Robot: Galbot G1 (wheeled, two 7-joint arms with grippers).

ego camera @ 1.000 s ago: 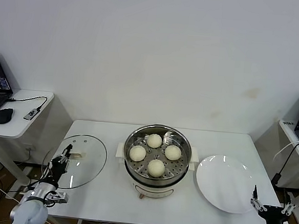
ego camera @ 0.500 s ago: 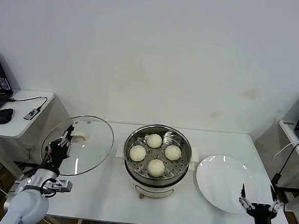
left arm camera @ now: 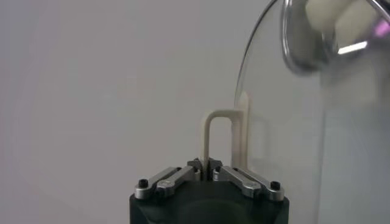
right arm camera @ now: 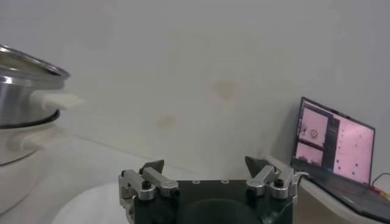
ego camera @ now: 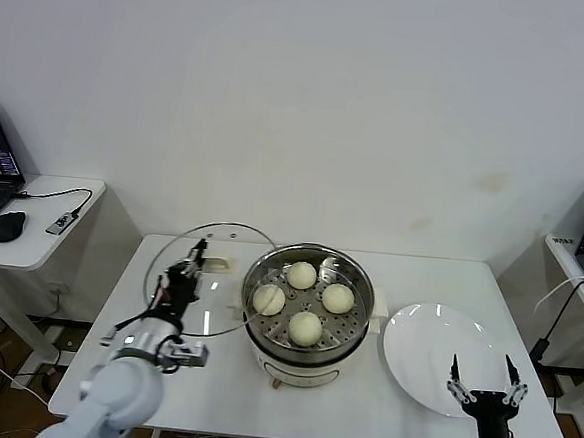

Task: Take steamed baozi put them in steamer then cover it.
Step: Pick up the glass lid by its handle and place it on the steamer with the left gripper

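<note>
— What do we see nearest us?
— Our right gripper [ego camera: 483, 378] gapes empty at five o'clock by the plate [ego camera: 437, 362]; our left gripper [ego camera: 183, 275] pinches the glass lid [ego camera: 208, 273] by its handle at nine.
— Beyond?
— On the white table [ego camera: 210, 384], four steamed baozi [ego camera: 304, 327] sit in the steamer [ego camera: 308, 315]; bare wall [ego camera: 310, 110] at twelve.

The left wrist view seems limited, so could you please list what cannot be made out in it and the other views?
- Left wrist view: the round glass lid is cut off by the frame edge; only a blurred corner of the shiny steel steamer shows.
- Right wrist view: the steamer is cut off at the edge, hiding the buns.
- Head view: the right gripper overlaps the flat white plate.
</note>
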